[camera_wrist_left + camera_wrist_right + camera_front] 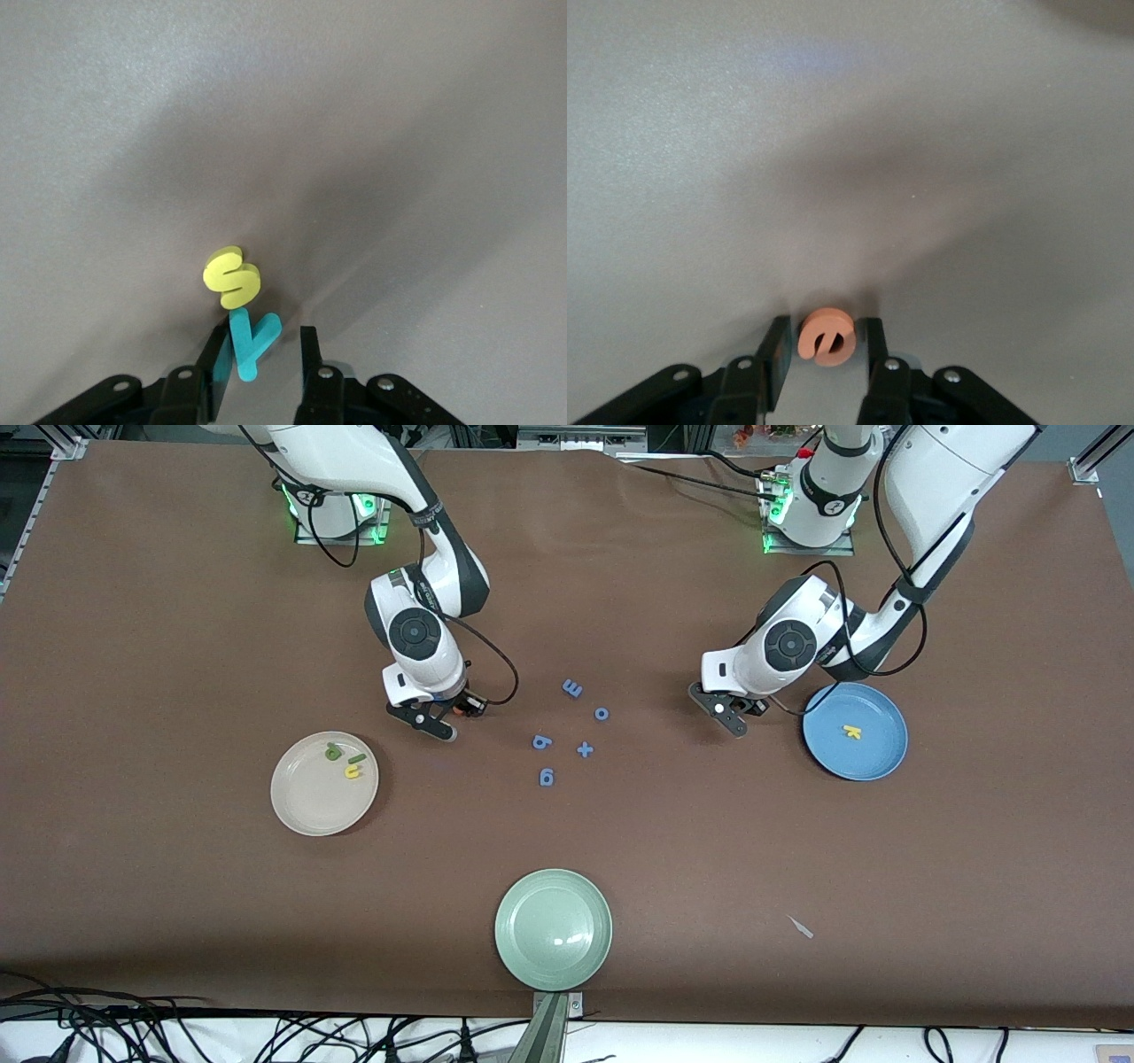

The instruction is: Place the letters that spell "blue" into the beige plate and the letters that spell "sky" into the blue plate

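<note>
- Right gripper [822, 341]: fingers on both sides of orange e [825, 336], by beige plate [301, 815]
- Left gripper [266, 350]: teal y [250, 343] between its fingers, yellow s [232, 276] stuck above, beside blue plate [877, 766]
- Beige plate: b [333, 752], l [357, 758], u [353, 772]
- Blue plate: k [851, 732]

bench [177, 646]: brown cover, matt, fine-grained
orange e [825, 336]: soft foam look, matt
yellow s [232, 276] & teal y [251, 343]: same foam, matt
green plate [554, 930]: smooth, glossy
right claw [823, 350] fingers [776, 354]: black, hard, semi-matt
</note>
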Robot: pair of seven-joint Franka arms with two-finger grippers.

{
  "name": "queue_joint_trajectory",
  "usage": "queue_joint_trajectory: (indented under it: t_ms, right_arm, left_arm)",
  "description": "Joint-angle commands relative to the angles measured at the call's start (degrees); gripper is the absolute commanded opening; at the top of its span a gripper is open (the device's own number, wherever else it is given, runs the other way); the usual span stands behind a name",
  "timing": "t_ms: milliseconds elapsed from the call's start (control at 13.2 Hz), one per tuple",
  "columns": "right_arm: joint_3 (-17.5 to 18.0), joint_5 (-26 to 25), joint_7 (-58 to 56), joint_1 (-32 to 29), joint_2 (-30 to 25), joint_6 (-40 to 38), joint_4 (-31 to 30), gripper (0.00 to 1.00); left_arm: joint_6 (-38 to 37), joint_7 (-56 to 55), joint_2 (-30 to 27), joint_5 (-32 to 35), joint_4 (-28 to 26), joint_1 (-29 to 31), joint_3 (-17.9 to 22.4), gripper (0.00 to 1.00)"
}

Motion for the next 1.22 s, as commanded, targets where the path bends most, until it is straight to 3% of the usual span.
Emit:
queue_joint_trajectory:
  t_ms: [0,152,456,532,684,835,987,1139]
  right_arm:
    - [0.0,0.6,0.3,0.4,-0.4,1.3,-1.0,0.23]
    - [0.0,0.6,-0.1,0.4,-0.6,0.9,-1.0,0.00]
    - [-0.6,0.5,-1.9,0.3,-2.2,-2.3,0.9,0.00]
    - [-2.0,0.6,-3.8,0.3,-2.7,-6.0,2.9,0.00]
    - [-6.4,0.5,-9.8,0.3,-3.2,-15.8,7.2,0.00]
    - [-12.0,0.5,-19.4,0.0,-3.0,-22.8,10.7,0.00]
    - [-16.0,-0.1,-28.8,-1.0,-1.5,-22.0,10.7,0.00]
    - [-16.9,0.2,-37.7,-4.9,0.8,-17.8,11.6,0.00]
  left_arm:
    - [-0.3,0.2,0.6,0.5,-0.1,0.7,-0.3,0.39]
    - [-0.3,0.2,0.6,0.6,-0.1,0.7,-0.3,0.39]
    - [-0.3,0.3,0.6,0.9,-0.1,0.7,-0.3,0.25]
    - [-0.3,0.3,0.6,0.9,-0.1,0.7,-0.2,0.25]
    - [-0.3,0.3,0.5,0.9,-0.1,0.8,-0.2,0.12]
    - [-0.4,0.8,-0.2,1.0,0.1,2.0,-0.5,0.12]
    - [-0.5,1.1,-1.8,0.9,0.3,2.8,-0.8,0.12]
    - [-0.5,1.0,-2.3,0.9,0.4,2.9,-0.8,0.12]
